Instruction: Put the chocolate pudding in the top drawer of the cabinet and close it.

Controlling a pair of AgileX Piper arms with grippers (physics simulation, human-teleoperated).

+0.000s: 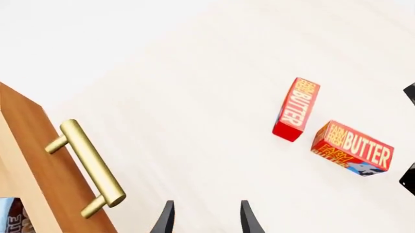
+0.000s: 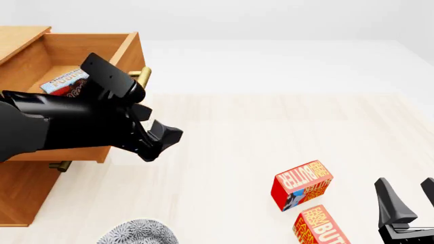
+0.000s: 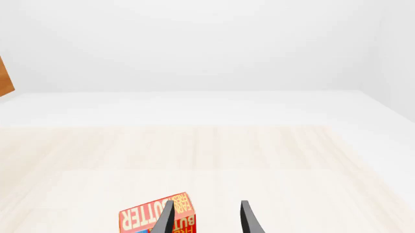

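Observation:
The cabinet (image 2: 27, 193) stands at the left with its top drawer (image 2: 125, 56) pulled open. The chocolate pudding (image 2: 64, 83) lies inside the drawer; a corner of it also shows in the left wrist view (image 1: 9, 218). My left gripper (image 2: 161, 141) is open and empty, just in front of the drawer front, to the right of it. In the left wrist view the gripper (image 1: 206, 221) is beside the brass handle (image 1: 91, 167), not touching it. My right gripper (image 2: 409, 195) is open and empty at the near right; in its wrist view (image 3: 206, 221) nothing is between the fingers.
Two red butter boxes (image 2: 302, 184) (image 2: 322, 226) lie on the table at the near right, just left of the right gripper. A grey patterned round object (image 2: 139, 233) is at the near edge. A lower drawer's handle (image 2: 60, 165) shows under the left arm.

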